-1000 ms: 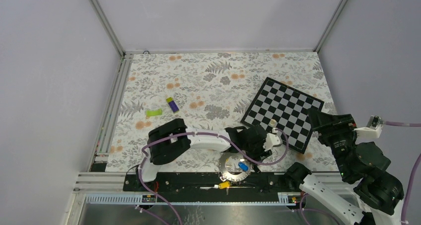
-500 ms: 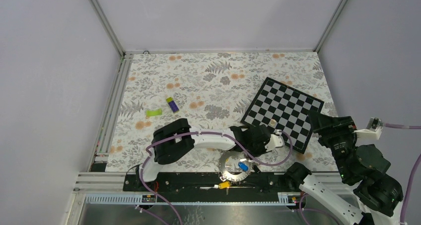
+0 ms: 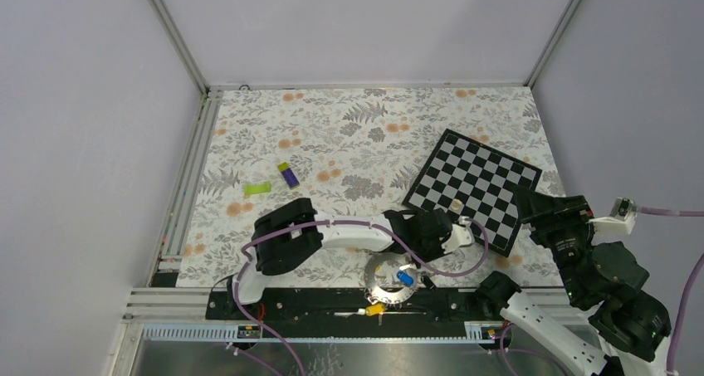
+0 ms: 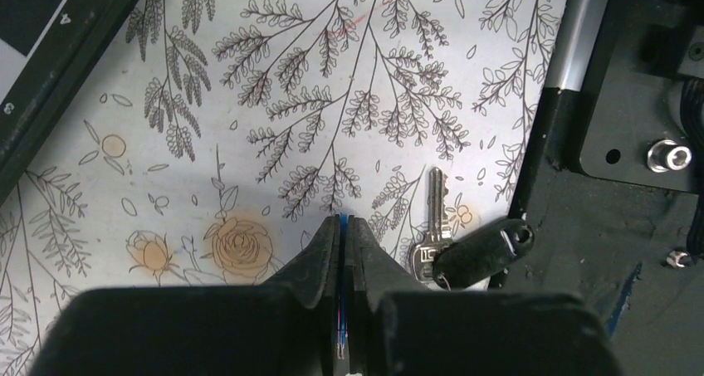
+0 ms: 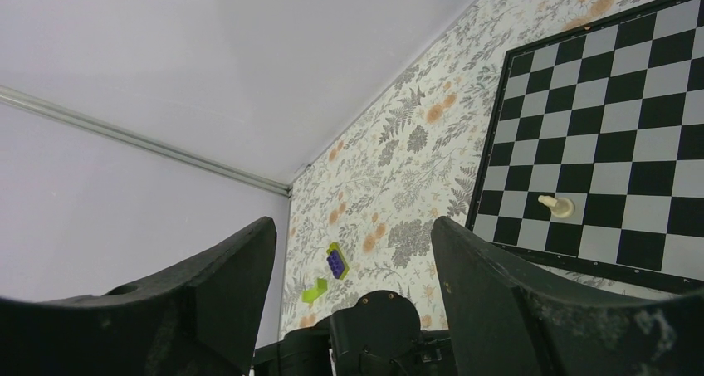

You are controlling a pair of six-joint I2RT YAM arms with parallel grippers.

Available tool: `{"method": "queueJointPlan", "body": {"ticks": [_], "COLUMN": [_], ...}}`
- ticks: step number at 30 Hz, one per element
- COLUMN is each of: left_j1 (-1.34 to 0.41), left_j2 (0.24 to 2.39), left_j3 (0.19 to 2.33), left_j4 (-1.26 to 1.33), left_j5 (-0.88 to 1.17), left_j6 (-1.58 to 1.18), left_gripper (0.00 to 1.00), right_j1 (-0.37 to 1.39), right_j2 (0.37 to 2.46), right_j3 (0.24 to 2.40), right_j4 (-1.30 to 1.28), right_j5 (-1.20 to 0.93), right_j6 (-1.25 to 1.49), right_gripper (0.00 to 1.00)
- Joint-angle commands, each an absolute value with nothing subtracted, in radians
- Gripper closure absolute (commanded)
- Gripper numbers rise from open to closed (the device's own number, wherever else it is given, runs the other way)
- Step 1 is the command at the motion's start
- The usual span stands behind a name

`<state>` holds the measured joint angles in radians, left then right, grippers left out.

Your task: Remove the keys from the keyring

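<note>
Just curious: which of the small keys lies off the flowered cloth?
The yellow-headed key, on the black rail at the near edge; the blue-headed key lies over the big grey metal ring.

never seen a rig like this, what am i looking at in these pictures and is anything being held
Two robot arms stand bolted side by side, each ending in a pincer. The wide picture looks down from above; the other two come from wrist cameras. On the flowered cloth lie a chessboard, a purple block and a green block; at its near edge, a grey keyring with keys. The left pincer is shut on a thin blue sliver, probably the blue key; a silver key and black tag lie beside it. The right pincer is open, empty.
</note>
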<state>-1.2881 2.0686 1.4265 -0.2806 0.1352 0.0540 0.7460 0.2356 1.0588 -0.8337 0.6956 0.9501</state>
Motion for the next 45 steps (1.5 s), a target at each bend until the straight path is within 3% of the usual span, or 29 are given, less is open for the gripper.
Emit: {"method": "queueJointPlan", "body": {"ticks": [1, 18, 27, 39, 45], "left_j1": [-1.283, -1.273, -1.267, -1.267, -1.267], "left_j2": [1.954, 1.723, 1.603, 1.376, 1.283], "left_j3": [1.440, 1.379, 1.358, 1.339, 1.364], "left_j4": [-0.280, -0.161, -0.156, -0.148, -0.161], "left_j5": [0.118, 0.009, -0.173, -0.402, -0.483], "left_j6": [0.012, -0.093, -0.188, -0.298, -0.340], "left_gripper": [1.00, 1.00, 1.00, 1.00, 1.00], "right_j1": [0.743, 0.744, 0.743, 0.743, 0.742], "right_j2": [0.219, 0.200, 0.166, 0.189, 0.277], "right_j3": [1.057, 1.026, 0.990, 0.947, 0.868], "right_j4": [-0.810, -0.771, -0.657, -0.552, -0.432], "right_j5": [0.723, 0.719, 0.623, 0.369, 0.046], "right_j6": [0.949, 0.905, 0.699, 0.551, 0.462], "right_gripper": [0.24, 0.23, 0.23, 0.21, 0.24]}}
